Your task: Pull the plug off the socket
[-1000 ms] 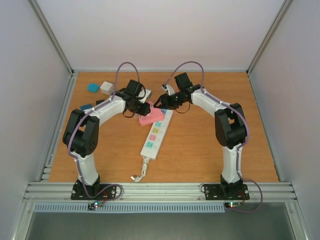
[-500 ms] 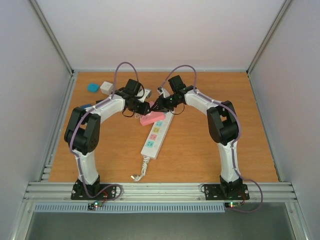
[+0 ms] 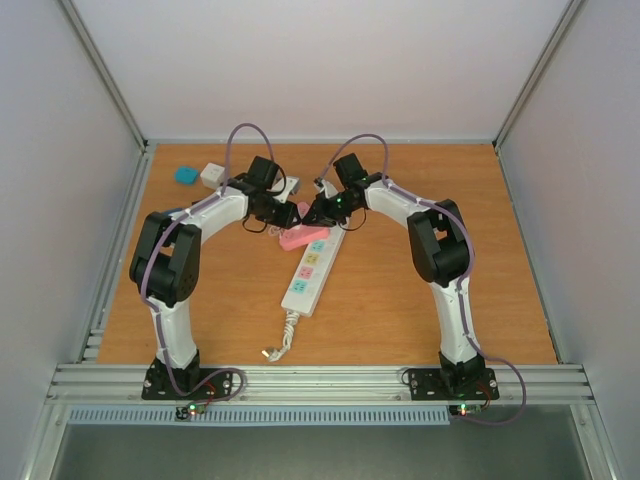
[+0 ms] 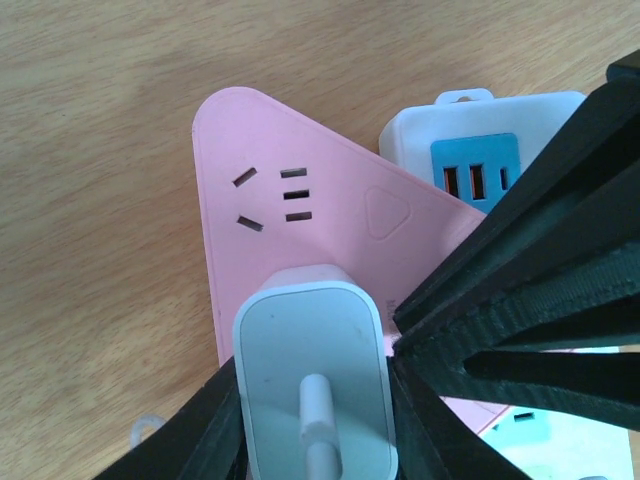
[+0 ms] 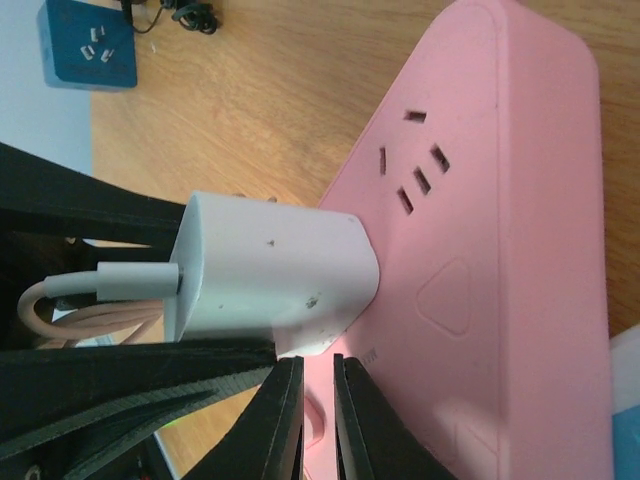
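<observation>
**Task item.** The pink triangular socket block lies flat on the wooden surface, near the middle of the far half. It is at the far end of the long white power strip with pastel outlet faces. The square white plastic plug is seated in the pink block at one corner. Its body stands out from the block face, and a white cable leaves its rear.

**Left fingers.** The left gripper is closed on the white plug. One black finger presses each side of the plug body.

**Right fingers.** The right gripper has its fingers brought almost together, with only a narrow slit between them. The tips bear on the pink block directly beside the base of the plug. Nothing is seen held between them.

**Adjacent items.** In the left wrist view, the end of the white power strip, with a blue face, sits just behind the pink block. In the right wrist view, a flat blue square outlet lies apart on the surface.
</observation>
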`<state>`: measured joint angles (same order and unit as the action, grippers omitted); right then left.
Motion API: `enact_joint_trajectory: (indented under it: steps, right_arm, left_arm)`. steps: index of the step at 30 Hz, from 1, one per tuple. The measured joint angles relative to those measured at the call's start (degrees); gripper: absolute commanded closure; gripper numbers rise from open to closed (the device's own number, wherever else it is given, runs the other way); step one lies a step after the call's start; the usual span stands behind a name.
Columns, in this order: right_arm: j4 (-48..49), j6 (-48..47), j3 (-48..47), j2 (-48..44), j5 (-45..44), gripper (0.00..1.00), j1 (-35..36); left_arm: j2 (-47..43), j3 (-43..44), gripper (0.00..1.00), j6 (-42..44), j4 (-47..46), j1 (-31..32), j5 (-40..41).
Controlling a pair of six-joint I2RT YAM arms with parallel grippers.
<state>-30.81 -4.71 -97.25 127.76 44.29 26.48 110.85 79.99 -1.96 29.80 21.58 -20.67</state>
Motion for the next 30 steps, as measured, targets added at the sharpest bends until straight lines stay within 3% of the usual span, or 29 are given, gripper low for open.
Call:
enact_joint_trajectory:
  steps: [30]
  right_arm:
    - [1.03,-2.32,-1.79,1.44,-5.29,0.92,0.2]
  left_arm:
    - [-1.4,-2.47,0.92,-2.03,-2.6,-1.07,-1.81]
